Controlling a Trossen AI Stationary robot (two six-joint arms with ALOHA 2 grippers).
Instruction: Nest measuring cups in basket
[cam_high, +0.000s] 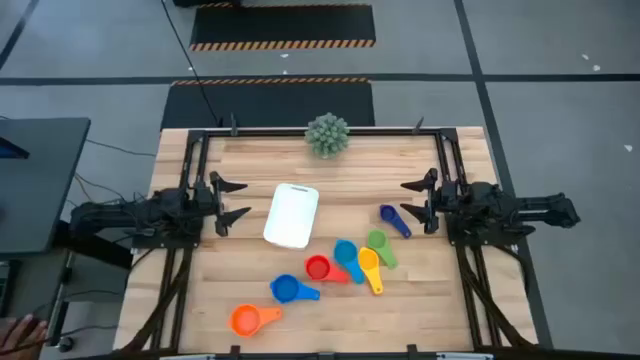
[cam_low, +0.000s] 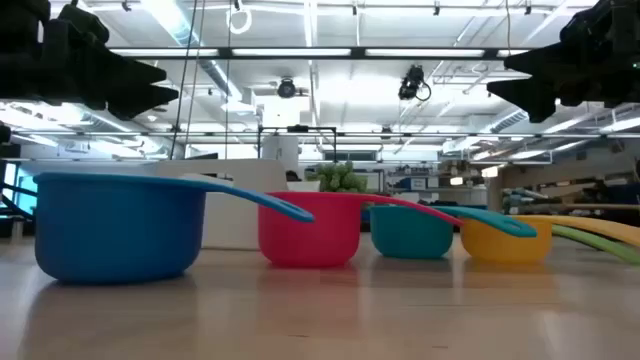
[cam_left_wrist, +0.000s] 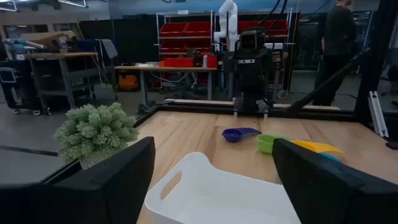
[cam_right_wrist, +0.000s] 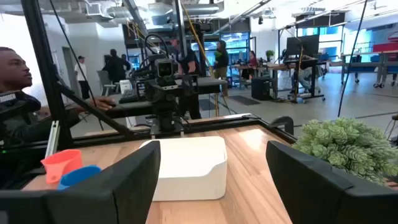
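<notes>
Only in the high view is the whole layout seen: the white basket (cam_high: 291, 215) lies near the table's middle, empty, and the measuring cups are spread outside it from six to three o'clock of it. The orange cup (cam_high: 250, 319) and blue cup (cam_high: 290, 290) are set at about six to seven o'clock, the red cup (cam_high: 320, 268), light blue cup (cam_high: 348, 256) and yellow cup (cam_high: 369, 267) at about five o'clock, close together, the green cup (cam_high: 380, 246) just beyond them, and the dark blue cup (cam_high: 393, 218) at three o'clock, apart from the rest. The left gripper (cam_high: 235, 201) is held at nine o'clock of the basket, its fingers spread wide with nothing between them; the right gripper (cam_high: 416, 200) is held past the dark blue cup, likewise wide open and empty. A spiky green plant (cam_high: 327, 134) is placed at the far edge, at twelve o'clock. From the low view the cups are seen side on, standing upright, handles overlapping. In the left wrist view the basket's handle slot (cam_left_wrist: 170, 185) is shown. In the right wrist view a person (cam_right_wrist: 18, 118) is seen beyond the table. No legible writing or brand mark is found on anything.
</notes>
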